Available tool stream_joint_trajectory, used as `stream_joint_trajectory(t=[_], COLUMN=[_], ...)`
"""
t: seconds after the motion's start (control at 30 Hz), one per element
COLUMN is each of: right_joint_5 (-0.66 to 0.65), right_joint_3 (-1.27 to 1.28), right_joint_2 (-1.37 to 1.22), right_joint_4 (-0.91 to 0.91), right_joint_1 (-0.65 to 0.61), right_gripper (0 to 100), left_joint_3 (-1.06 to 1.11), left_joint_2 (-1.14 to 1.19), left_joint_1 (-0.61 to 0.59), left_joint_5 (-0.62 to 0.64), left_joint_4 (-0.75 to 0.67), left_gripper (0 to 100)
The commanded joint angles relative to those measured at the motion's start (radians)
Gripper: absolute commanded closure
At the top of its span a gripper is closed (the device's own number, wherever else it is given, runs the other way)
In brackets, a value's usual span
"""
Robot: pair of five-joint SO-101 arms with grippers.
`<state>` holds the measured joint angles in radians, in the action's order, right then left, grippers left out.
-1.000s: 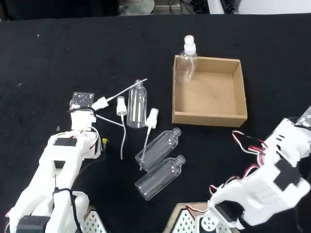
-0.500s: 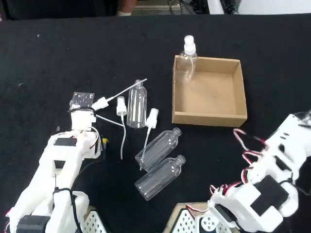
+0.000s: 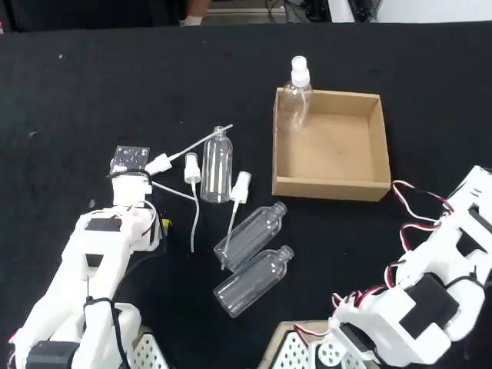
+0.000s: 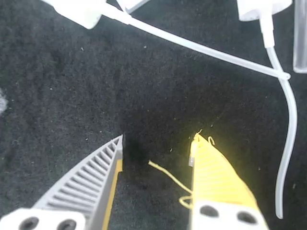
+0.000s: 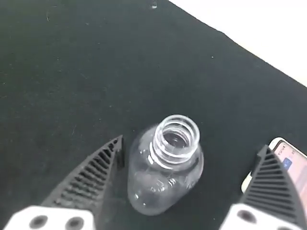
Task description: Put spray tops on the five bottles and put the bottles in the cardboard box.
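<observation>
In the right wrist view my right gripper is open, its dark fingers on either side of a clear upright bottle with an uncapped neck. My right arm sits at the table's lower right. Over bare black cloth my left gripper is open, holding nothing, with spray tops and their thin tubes just beyond it. A capped bottle stands at the far left corner of the cardboard box. One uncapped bottle lies among three loose spray tops. Two more bottles lie nearer the front.
The left arm takes up the lower left. A phone-like object lies close to the right gripper's finger. The black cloth ends at a pale surface beyond the upright bottle. Open cloth lies behind and to the left of the box.
My right arm has lifted a little, staying at the table's lower right. The left arm, the bottles and the spray tops have not moved.
</observation>
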<state>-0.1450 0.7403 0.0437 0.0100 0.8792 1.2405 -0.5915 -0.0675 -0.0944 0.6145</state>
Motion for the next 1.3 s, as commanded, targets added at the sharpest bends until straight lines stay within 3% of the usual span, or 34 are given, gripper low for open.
stream_joint_trajectory(t=[0.0, 0.43, 0.67, 0.97, 1.27], right_joint_5=[-0.009, -0.009, -0.009, -0.009, -0.008], right_joint_3=[-0.059, -0.047, -0.068, -0.068, 0.047], right_joint_2=[-0.002, -0.019, -0.142, -0.145, 0.065], right_joint_4=[-0.008, 0.000, 0.137, 0.141, 0.084], right_joint_1=[0.000, 0.000, 0.006, 0.002, 0.000], right_gripper=[63.0, 63.1, 63.1, 63.1, 63.1], left_joint_3=[-0.015, -0.008, -0.008, -0.012, -0.015], left_joint_2=[-0.008, -0.012, -0.012, -0.009, -0.006], left_joint_1=[0.008, 0.010, 0.010, 0.012, 0.012], left_joint_5=[-0.031, -0.038, -0.038, -0.038, -0.038], left_joint_4=[-0.008, -0.008, -0.006, -0.006, -0.006], left_gripper=[78, 78, 78, 78, 78])
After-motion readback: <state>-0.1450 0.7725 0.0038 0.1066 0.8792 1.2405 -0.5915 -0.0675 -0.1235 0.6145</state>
